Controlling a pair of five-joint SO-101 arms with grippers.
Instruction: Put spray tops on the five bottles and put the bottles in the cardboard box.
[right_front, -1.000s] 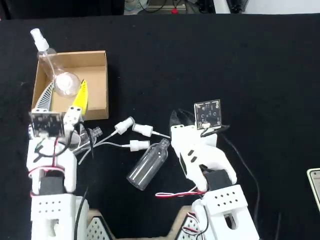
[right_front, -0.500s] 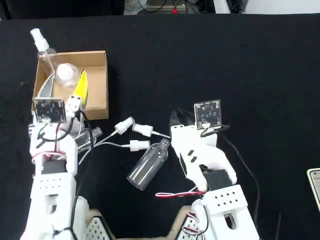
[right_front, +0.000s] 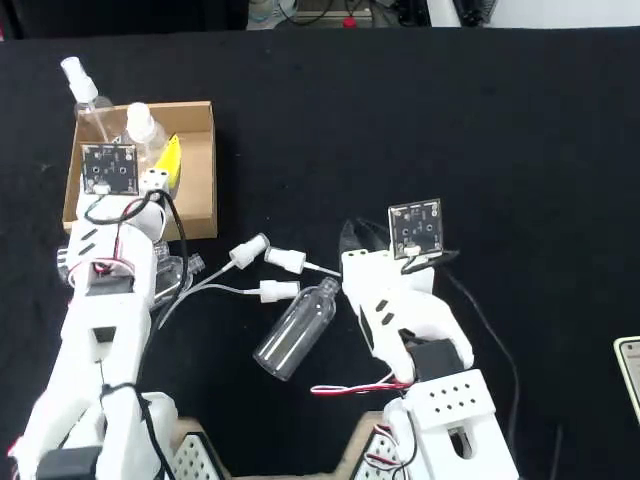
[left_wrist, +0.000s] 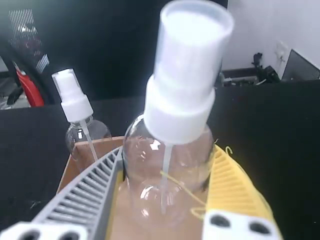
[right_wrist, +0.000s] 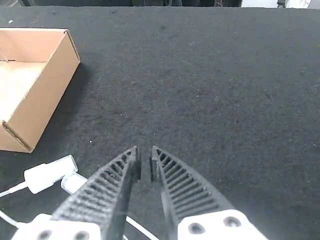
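Bottle (left_wrist: 167, 172) in left hand (left_wrist: 167, 151)

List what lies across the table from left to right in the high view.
cardboard box → loose spray tops → right gripper → pale object at the right edge.

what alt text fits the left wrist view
A clear bottle with a white spray top is gripped between the left arm's grey and yellow fingers over the open box. A second bottle, also capped, stands by the box's far edge.
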